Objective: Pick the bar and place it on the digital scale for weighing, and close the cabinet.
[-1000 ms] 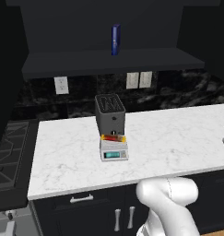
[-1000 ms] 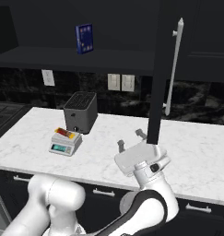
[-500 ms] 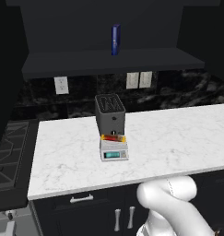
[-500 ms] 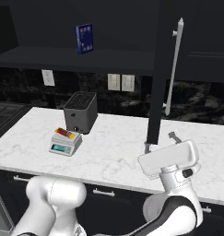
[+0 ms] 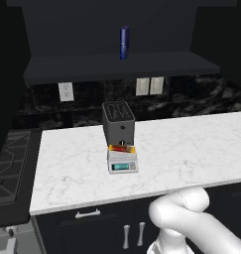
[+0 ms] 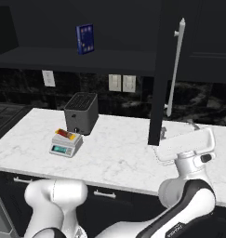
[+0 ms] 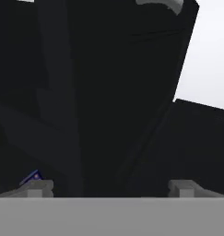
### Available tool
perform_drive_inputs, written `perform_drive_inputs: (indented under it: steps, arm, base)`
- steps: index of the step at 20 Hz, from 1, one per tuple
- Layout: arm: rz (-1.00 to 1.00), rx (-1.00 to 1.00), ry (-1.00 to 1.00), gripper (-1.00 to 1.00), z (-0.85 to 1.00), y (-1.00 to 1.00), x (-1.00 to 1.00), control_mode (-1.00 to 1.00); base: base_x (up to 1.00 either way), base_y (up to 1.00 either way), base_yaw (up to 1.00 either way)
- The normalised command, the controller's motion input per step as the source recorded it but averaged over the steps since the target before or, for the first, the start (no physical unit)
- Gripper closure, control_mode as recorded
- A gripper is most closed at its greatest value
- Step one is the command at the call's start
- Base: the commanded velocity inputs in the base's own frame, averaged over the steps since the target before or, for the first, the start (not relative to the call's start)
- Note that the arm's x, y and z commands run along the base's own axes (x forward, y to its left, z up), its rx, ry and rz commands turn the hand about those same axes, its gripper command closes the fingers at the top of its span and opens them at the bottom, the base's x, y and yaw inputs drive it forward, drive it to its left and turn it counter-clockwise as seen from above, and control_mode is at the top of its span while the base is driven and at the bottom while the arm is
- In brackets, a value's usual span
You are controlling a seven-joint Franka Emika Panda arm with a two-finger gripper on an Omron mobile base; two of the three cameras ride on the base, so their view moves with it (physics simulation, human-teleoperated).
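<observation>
Pincer [image 6: 162, 135] empty, tips spread wide, just beside lower edge of open black flat cabinet door [image 6: 160, 69], long axis vertical. We judge push comes next. Red-orange-yellow wrapped bar [image 6: 67, 135] far left, on small white-grey square scale [image 6: 65, 143].

A rendered home kitchen. A white marble surface [image 5: 191, 144] runs over dark drawers with small silver pulls [image 5: 87, 214], backed by black veined stone with wall outlets [image 5: 66, 91]. A slotted dark grey toaster [image 5: 118, 121] stands on it, a stove top [image 5: 5, 161] lies beside it, and a black wall cabinet [image 6: 161, 69] with a long silver handle [image 6: 175, 65] hangs above, just ahead of the fingers [image 7: 37, 186].
</observation>
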Motion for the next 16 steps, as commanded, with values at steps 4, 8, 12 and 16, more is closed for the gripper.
perform_drive_inputs:
  steps: [4, 8, 12, 16]
  arm:
    - [0.11, 0.12, 0.0, -1.0, 0.29, -0.24, 0.59, -1.0]
    - [0.13, 0.11, 0.0, -1.0, 0.13, -0.41, 0.46, -1.0]
    - [0.11, 0.04, -0.11, -1.0, 0.83, -0.02, -0.05, -1.0]
    - [0.03, -0.14, -0.32, -1.0, 1.0, 0.75, -0.77, -1.0]
  base:
    - [0.0, 0.0, 0.0]
    - [0.0, 0.0, 0.0]
    - [0.0, 0.0, 0.0]
    - [0.0, 0.0, 0.0]
